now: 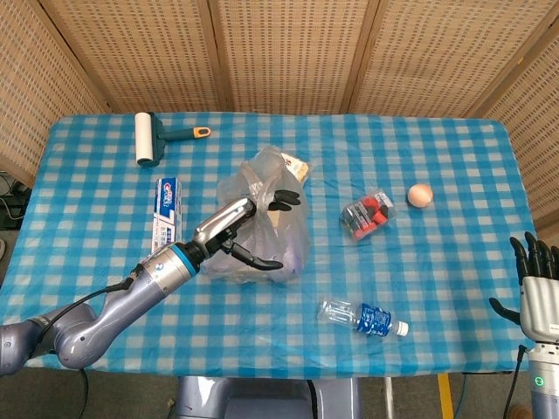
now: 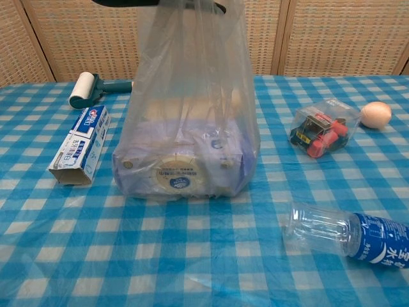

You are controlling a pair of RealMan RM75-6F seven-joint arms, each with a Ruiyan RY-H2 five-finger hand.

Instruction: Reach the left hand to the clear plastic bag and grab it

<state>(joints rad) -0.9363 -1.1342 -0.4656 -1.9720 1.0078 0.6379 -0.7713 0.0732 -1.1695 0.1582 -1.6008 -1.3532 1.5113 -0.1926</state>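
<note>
In the head view the left robot hand [image 1: 247, 229] sits at the centre of the frame, over the top of the clear plastic bag [image 1: 262, 229]. Its fingers [image 1: 284, 198] are spread and reach across the bag's gathered top, the thumb low against the near side; whether they actually clamp the plastic cannot be told. In the chest view only dark fingertips [image 2: 125, 2] show at the top edge, above the bag [image 2: 188, 109], which stands upright at mid-frame on the blue checked desk [image 2: 192, 256].

Inside it lies a box with a round blue label, its writing too small to read. Left of the bag lies a toothpaste box [image 2: 80, 144], lettering unreadable. At lower right lies a blue-labelled bottle [image 2: 348, 235].

The right robot hand [image 1: 537, 284], at the frame's lower right edge, is open and holds nothing.
</note>
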